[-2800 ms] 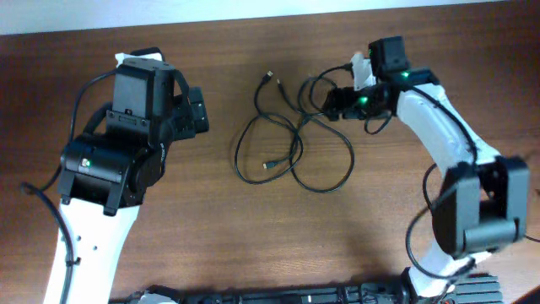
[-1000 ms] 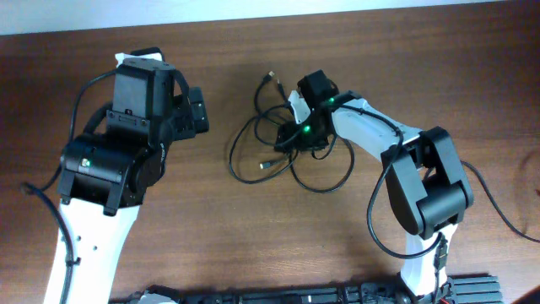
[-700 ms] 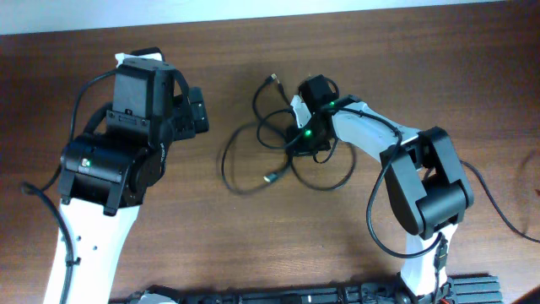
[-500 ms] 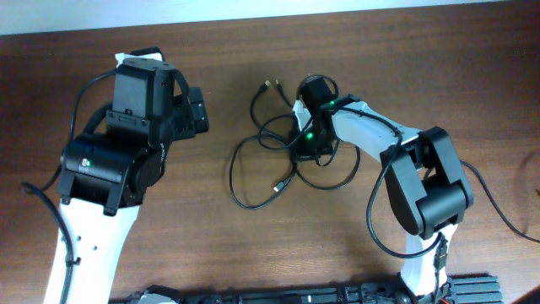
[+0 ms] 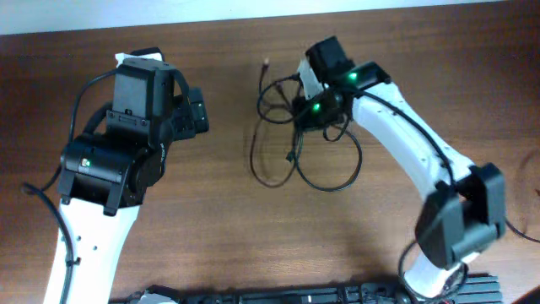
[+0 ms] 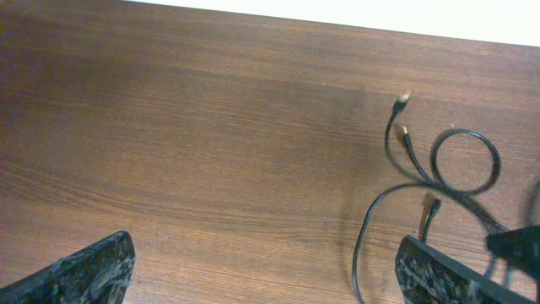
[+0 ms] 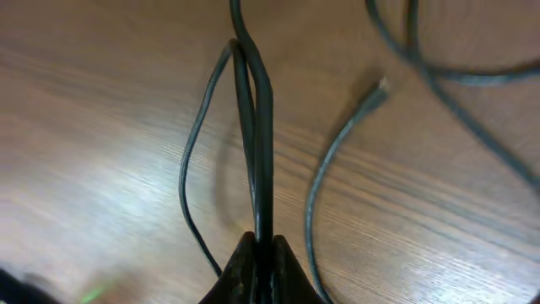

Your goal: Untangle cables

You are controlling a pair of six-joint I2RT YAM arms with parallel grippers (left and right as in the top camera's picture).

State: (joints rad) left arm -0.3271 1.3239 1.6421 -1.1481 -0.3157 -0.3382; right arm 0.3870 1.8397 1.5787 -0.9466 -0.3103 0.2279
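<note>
Cables (image 5: 295, 156) in a loose tangle mid-table, toward the far edge: small loops at the top, bigger loops sagging toward the near side. One plug end (image 5: 267, 62) poking out at the far left of the tangle, a second hanging inside the big left loop. Right gripper (image 5: 305, 114) clenched on a bunch of strands at the tangle's upper right; wrist view shows two strands pinched side by side and running straight out from the closed tips, a third bowing off beside them. Right arm (image 5: 405, 143) arching in from the near right, covering part of the right-hand loops. Left gripper (image 5: 198, 110) released, jaws spread wide, well left of the cables, only bare table (image 5: 253, 245) between its fingers. Thick black wire (image 5: 84, 93) looped on the left arm, clear of the tangle.
</note>
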